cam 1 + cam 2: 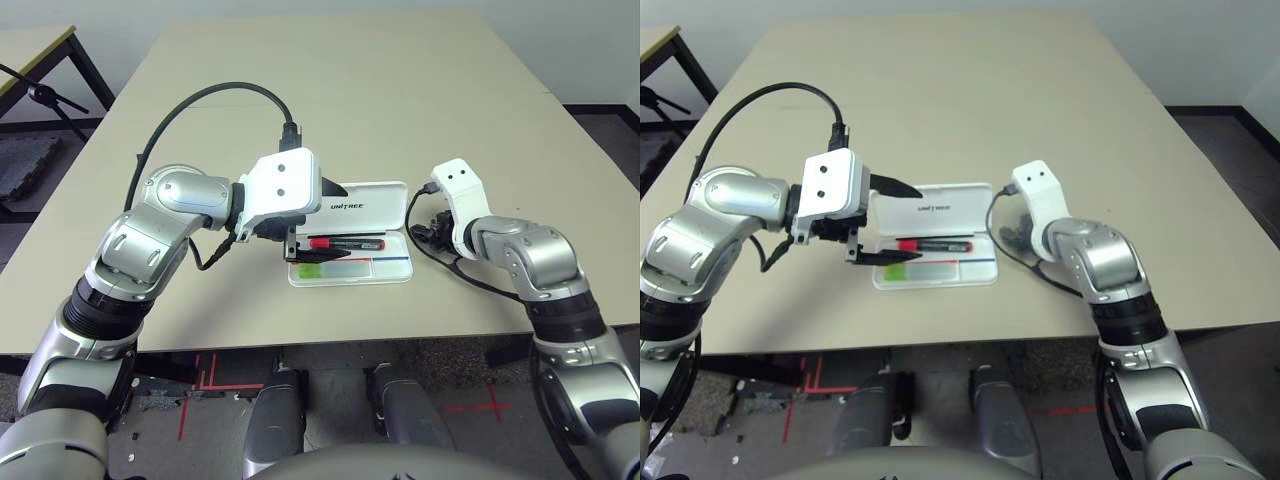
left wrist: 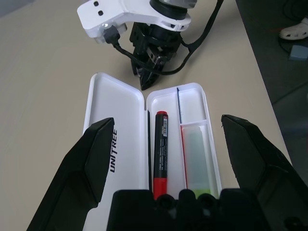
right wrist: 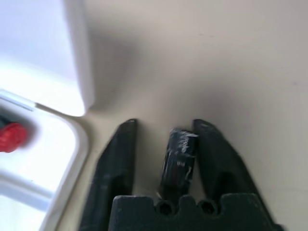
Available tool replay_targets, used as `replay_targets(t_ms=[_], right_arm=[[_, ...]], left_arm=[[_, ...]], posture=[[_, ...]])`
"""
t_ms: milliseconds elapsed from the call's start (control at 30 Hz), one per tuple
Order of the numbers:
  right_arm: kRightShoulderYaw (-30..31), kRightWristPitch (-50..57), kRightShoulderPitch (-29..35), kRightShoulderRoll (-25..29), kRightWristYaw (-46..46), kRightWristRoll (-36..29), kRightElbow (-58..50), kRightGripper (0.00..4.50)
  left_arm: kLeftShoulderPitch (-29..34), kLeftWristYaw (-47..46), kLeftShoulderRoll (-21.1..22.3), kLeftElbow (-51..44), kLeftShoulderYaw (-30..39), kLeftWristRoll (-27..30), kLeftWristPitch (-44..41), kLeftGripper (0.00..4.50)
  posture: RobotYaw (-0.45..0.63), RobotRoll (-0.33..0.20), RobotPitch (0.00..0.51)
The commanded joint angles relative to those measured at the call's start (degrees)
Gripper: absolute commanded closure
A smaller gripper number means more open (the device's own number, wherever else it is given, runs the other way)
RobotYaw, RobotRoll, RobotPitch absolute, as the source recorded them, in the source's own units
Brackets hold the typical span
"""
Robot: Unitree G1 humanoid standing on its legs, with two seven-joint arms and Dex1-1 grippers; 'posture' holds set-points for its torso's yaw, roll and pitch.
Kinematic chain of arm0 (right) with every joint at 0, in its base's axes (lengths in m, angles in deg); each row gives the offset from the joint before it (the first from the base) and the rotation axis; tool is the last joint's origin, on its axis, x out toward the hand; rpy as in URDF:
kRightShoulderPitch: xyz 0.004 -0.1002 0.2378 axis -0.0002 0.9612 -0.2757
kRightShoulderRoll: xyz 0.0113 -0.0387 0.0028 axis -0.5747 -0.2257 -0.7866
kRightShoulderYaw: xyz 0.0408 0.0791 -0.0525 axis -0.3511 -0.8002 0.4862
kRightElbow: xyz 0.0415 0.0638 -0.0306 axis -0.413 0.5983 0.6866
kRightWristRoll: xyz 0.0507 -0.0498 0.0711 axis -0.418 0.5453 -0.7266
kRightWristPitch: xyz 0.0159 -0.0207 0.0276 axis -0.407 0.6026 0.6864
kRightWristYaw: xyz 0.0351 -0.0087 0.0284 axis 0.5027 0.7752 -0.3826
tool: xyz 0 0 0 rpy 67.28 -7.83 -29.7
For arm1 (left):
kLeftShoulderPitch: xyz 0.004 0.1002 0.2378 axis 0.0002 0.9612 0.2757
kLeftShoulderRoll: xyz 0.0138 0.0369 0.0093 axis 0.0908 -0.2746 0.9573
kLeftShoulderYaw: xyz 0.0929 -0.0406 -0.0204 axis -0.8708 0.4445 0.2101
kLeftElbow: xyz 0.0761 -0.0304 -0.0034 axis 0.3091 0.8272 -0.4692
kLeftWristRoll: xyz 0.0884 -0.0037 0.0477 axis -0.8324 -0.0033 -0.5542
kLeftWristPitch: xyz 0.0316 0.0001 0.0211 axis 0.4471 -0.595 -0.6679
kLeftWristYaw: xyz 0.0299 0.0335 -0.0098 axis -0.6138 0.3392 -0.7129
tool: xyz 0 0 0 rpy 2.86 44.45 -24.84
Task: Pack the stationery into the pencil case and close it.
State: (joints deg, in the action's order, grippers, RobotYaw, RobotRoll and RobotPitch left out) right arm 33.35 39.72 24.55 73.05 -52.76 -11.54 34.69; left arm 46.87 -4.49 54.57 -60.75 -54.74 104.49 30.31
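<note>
The left hand [image 2: 163, 144] hangs over the left end of the open pencil case [image 1: 350, 235] with its fingers [image 2: 89, 163] spread wide, grasping nothing. Inside the case's tray, the red-and-black marker pen [image 2: 161, 147] lies beside the lime-green highlighter [image 2: 197, 161]. The right hand [image 3: 163, 159] rests low on the table [image 1: 330, 100] just beside the case's right end; a small dark block [image 3: 179, 161] sits between its fingers, not yet pinched: one side looks loose.
</note>
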Motion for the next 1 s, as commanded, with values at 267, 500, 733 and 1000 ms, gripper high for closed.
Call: replay_targets(t_ms=[267,500,733,1000], right_arm=[[0.4,2.2,2.1,3.5,-1.1,0.5,2.3,0.03],[0.2,4.4,2.1,3.8,-1.7,-0.3,0.9,0.03],[0.3,7.1,3.8,4.7,-2.9,-1.5,-1.1,0.03],[0.1,9.0,4.0,5.8,-4.4,-3.0,-2.2,0.03]], left_arm=[[-0.3,0.1,0.5,-2.0,-0.8,0.6,-1.7,0.00],[-0.1,0.3,0.8,-2.5,-0.8,0.7,-2.4,0.00],[0.3,0.3,1.0,-2.8,-0.9,0.8,-2.9,0.00],[1.1,0.2,1.0,-2.8,-1.1,0.4,-2.4,0.00]], posture=[[-0.02,0.000,0.117],[-0.02,0.000,0.124],[-0.02,0.000,0.132],[-0.02,0.000,0.132]])
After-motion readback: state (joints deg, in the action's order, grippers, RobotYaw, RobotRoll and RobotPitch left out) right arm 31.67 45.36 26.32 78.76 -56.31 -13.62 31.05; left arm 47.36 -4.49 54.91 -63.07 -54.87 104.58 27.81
